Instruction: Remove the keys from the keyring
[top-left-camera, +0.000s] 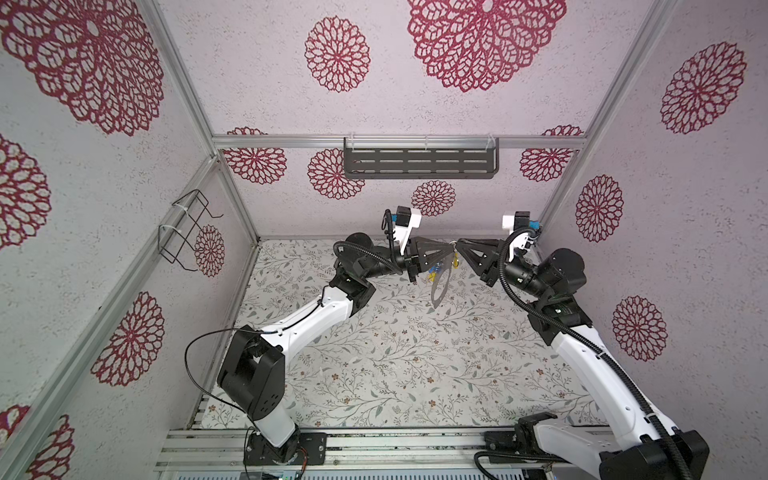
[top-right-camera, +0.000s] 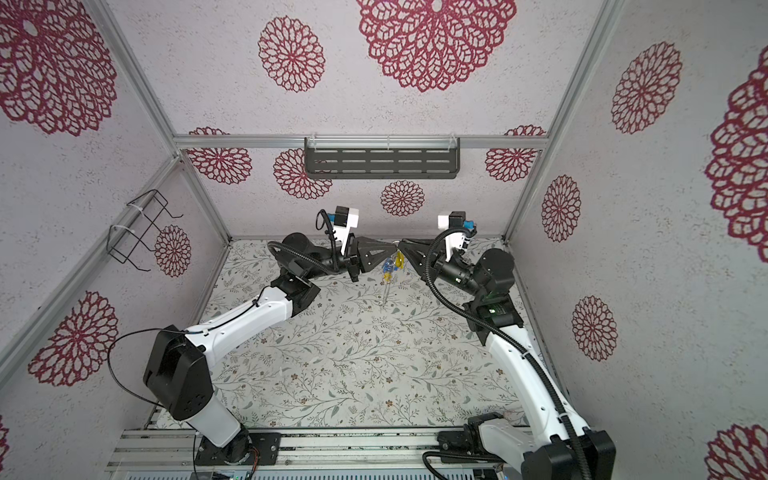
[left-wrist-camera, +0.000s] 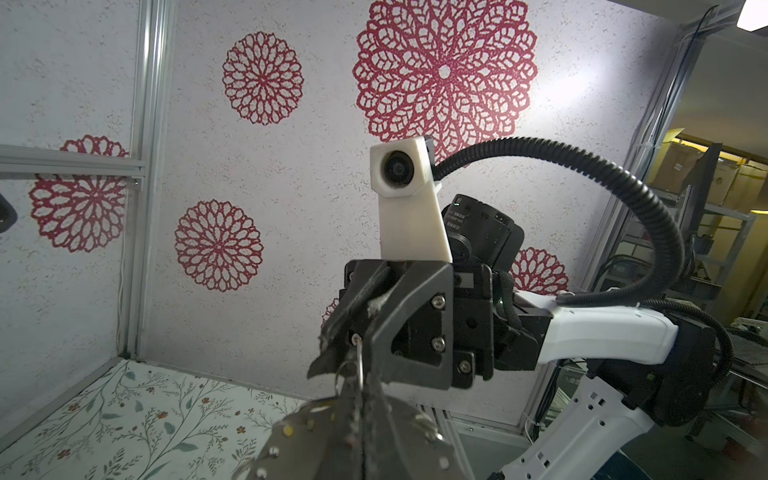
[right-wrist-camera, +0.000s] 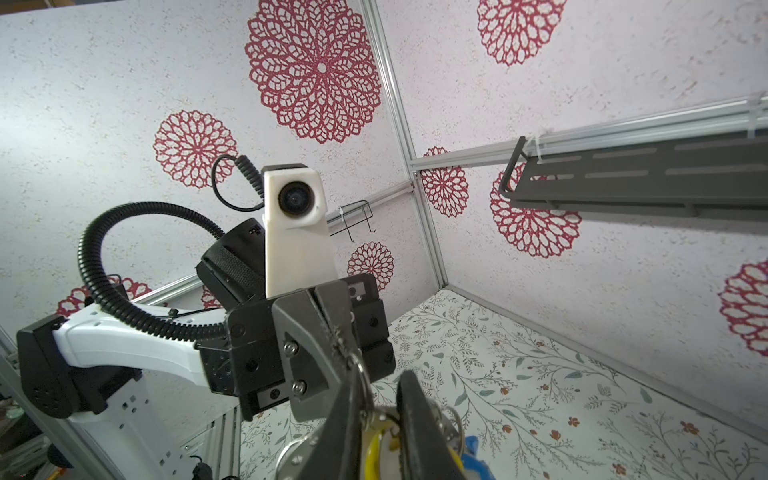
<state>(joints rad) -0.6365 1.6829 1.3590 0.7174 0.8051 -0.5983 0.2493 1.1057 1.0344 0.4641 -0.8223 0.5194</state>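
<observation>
Both grippers meet tip to tip in the air at the back middle of the table. The grey keyring (top-left-camera: 439, 291) hangs below them, edge-on in a top view (top-right-camera: 386, 291). Blue keys (top-left-camera: 434, 271) and a yellow key (top-right-camera: 400, 258) dangle at its top. My left gripper (top-left-camera: 449, 246) is shut on the keyring's rim (left-wrist-camera: 291, 436), where a small wire ring (left-wrist-camera: 353, 370) pokes out past its tips. My right gripper (right-wrist-camera: 382, 384) is closing on a yellow key (right-wrist-camera: 374, 449) between its fingers. A blue key (right-wrist-camera: 473, 455) hangs beside it.
A black slotted shelf (top-left-camera: 419, 163) hangs on the back wall above the grippers. A black wire rack (top-left-camera: 187, 228) is fixed to the left wall. The floral table (top-left-camera: 374, 357) lies well below the hanging keyring.
</observation>
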